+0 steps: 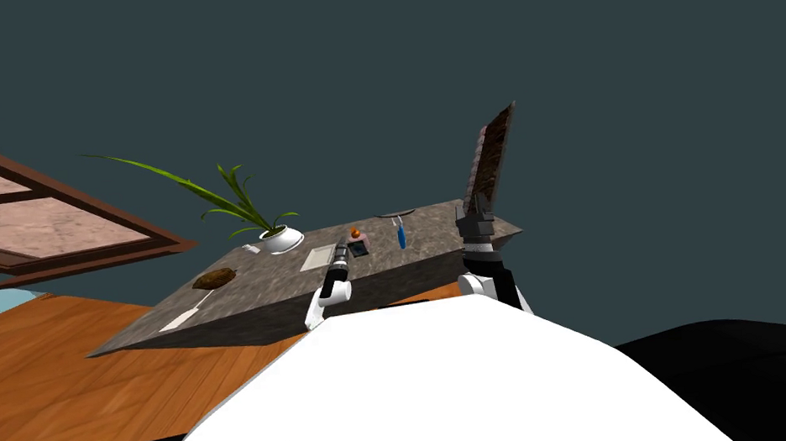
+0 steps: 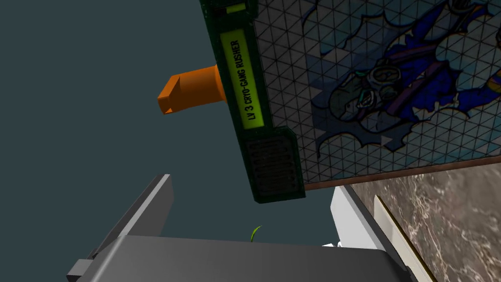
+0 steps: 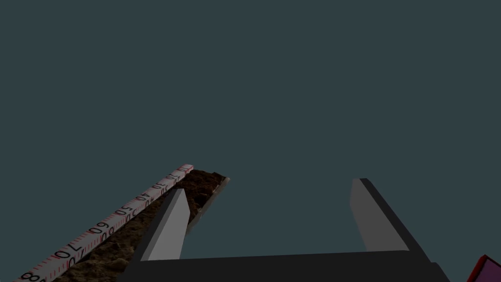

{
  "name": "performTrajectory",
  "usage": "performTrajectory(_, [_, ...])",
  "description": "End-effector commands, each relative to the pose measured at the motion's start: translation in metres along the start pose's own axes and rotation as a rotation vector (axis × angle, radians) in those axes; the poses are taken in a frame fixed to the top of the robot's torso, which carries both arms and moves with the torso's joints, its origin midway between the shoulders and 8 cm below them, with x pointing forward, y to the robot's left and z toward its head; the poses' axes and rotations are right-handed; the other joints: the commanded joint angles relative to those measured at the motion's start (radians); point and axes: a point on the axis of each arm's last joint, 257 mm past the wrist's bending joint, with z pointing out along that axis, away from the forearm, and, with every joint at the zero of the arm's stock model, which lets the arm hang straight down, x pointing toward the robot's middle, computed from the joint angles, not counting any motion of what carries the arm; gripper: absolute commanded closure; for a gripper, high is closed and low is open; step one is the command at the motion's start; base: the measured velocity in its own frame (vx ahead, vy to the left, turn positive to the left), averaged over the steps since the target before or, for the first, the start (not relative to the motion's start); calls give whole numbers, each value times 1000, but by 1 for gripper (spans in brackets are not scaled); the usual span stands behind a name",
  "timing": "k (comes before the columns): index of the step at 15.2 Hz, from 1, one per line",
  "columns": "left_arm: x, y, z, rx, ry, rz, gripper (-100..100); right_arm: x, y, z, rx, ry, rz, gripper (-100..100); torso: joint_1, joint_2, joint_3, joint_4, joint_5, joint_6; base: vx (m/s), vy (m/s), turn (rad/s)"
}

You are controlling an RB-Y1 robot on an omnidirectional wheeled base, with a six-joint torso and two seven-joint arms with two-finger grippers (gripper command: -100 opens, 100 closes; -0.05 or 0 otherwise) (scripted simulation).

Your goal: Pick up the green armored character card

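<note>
Left gripper [image 1: 342, 252] sits closest in the head view, low over the grey marbled table [image 1: 253, 309]. It's right beside the green-edged card [image 1: 357, 249], which is near the table's middle. Right gripper [image 1: 473, 214] is at the table's right end, just under a brown, dirt-looking panel [image 1: 490, 154] standing on end. Over to the left of the card there's a white pot [image 1: 283, 240] with a green plant [image 1: 230, 197] in it.

Left wrist view: fingers [image 2: 156, 205] spread wide, nothing gripped. The card's dark green corner pokes in between the tips; can't tell if the finger by its edge touches it. Its yellow-green label strip [image 2: 243, 78] reads "LV 3 CRYO-GANG RUSHER" and runs lengthwise away from the gripper, with blue armoured art alongside. An orange thing [image 2: 193, 93] sticks out behind the card.

Right wrist view: fingers [image 3: 169, 225] wide apart as well, empty, one right next to the panel and a ruler [image 3: 107, 220].
</note>
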Motion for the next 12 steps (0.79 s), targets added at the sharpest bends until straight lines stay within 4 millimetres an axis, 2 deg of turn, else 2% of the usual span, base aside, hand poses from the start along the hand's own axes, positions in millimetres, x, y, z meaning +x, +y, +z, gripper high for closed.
performTrajectory(1, [0,0,0,0,0,0,-100,0,0,0,0,0,0,0,0,0,0,0,0,0,-18,8,-36])
performTrajectory(2, [-1,0,1,-2,-2,0,100,0,0,0,0,0,0,0,0,0,0,0,0,0,-6,3,-2])
performTrajectory(6, [-1,1,1,-3,-3,1,100,0,0,0,0,0,0,0,-2,-2,-1,0,0,1,0,1,3])
performTrajectory(9, [14,0,-17,6,32,-1,100,0,0,0,0,0,0,0,-3,-3,-2,-1,0,0,26,-10,184])
performTrajectory(11, [19,0,-23,9,44,-2,100,0,0,0,0,0,0,0,-4,-4,-2,-1,-1,0,40,-21,107])
performTrajectory(12, [14,1,-19,7,36,-1,100,0,0,0,0,0,0,0,-4,-4,-3,-1,-1,0,22,-11,32])
